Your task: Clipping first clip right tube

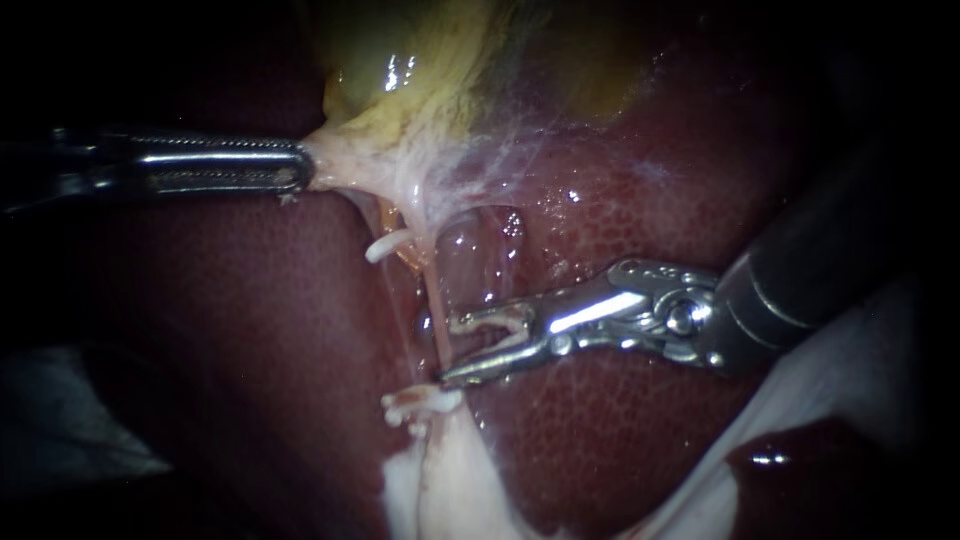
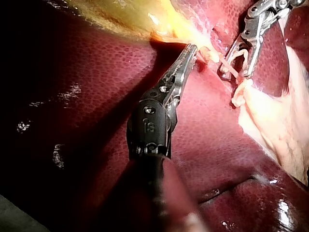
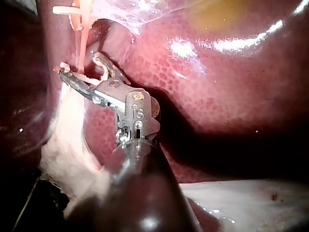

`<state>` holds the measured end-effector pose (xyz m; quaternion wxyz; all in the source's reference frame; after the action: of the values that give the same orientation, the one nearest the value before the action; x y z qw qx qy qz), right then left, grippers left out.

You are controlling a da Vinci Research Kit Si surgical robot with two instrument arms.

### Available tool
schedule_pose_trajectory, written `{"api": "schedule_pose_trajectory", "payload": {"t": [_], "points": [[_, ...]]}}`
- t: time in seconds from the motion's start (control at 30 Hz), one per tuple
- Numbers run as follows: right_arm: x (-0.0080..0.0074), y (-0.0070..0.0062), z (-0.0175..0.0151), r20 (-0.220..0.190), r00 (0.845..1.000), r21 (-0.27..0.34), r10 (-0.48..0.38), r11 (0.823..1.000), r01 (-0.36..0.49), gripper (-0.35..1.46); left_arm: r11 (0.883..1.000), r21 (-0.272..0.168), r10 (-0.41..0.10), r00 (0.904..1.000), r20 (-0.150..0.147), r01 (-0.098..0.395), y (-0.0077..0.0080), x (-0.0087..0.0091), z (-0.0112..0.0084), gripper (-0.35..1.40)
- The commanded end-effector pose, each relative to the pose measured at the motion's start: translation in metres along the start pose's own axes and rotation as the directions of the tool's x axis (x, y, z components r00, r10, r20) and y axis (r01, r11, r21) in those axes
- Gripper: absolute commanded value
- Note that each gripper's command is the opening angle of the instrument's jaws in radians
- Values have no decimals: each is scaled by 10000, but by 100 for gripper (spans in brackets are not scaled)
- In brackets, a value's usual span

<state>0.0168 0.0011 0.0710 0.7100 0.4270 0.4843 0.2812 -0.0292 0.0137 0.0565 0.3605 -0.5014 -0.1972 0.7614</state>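
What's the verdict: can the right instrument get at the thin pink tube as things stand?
Probably yes. The right instrument has its end effector open right at the thin pink tube, with nothing between them. The left instrument grips the gallbladder off to the side, so the tube stands taut and exposed.

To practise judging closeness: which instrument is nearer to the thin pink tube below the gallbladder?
Right. The right instrument has its open jaws at the tube. The left instrument is off to the side, with its jaws shut on the gallbladder edge.
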Motion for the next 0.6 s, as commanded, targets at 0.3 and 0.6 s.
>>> {"api": "schedule_pose_trajectory", "payload": {"t": [0.3, 0.6], "points": [[-2, -3, 15, -287, 9996, 795, -21, 9968, 44, 50, 10000, 3, -1, 10000, 1, 1, 0, 0, 0, -35], [2, -8, 28, -415, 9991, 1075, -26, 9942, 70, 49, 10000, 5, -2, 10000, 1, 2, 1, 0, 0, -35]]}}
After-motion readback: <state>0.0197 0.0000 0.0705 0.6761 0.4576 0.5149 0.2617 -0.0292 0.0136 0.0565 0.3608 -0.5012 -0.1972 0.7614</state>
